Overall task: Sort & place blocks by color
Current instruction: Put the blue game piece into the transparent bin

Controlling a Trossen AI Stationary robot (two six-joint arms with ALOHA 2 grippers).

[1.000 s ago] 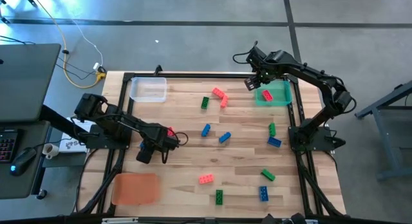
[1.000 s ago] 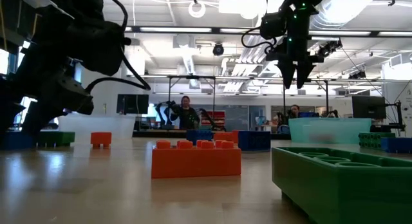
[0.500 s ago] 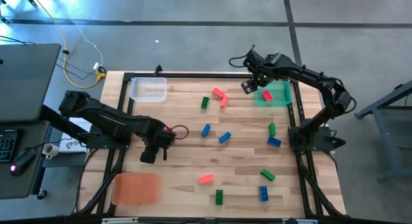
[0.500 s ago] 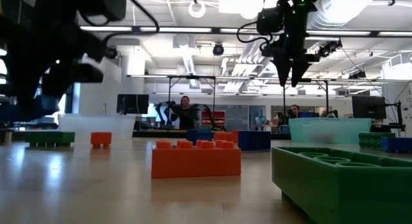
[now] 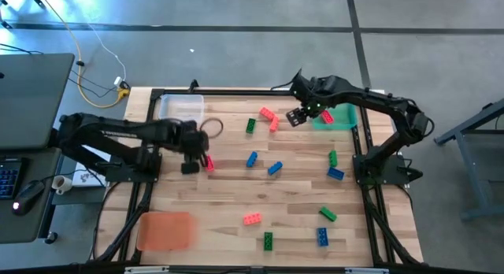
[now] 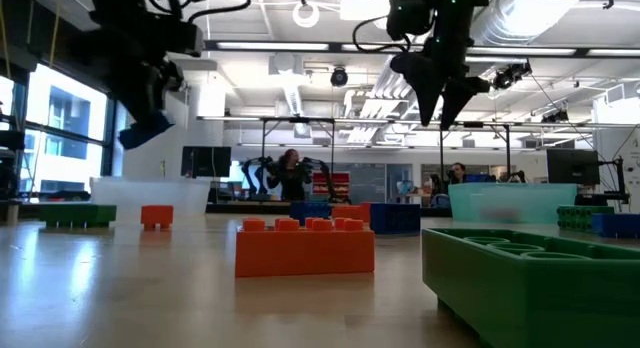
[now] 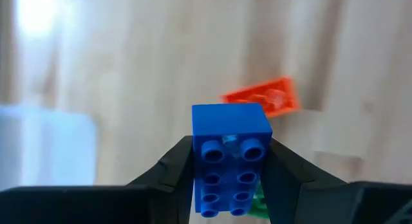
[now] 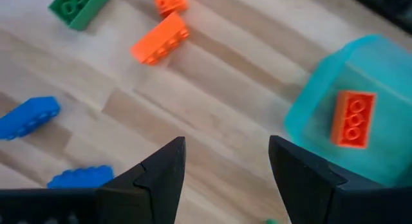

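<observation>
The left gripper (image 7: 230, 169) holds a blue block (image 7: 230, 153) in its jaws above the tabletop (image 5: 228, 195), near the clear tray (image 5: 181, 109). It should probably release only once squarely over that tray. Farther off, the right gripper (image 8: 225, 163) hovers with empty, parted jaws beside the green tray (image 8: 360, 108), which holds an orange block (image 8: 353, 119).

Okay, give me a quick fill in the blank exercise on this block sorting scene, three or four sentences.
1. The left gripper is shut on a ____ block.
2. The single block lying in the green tray is ____ in colour.
3. The right gripper hangs above the table with its fingers ____.
4. The clear tray sits at the table's far ____ corner in the high view.

Missing words: blue; red-orange; open; left
</observation>
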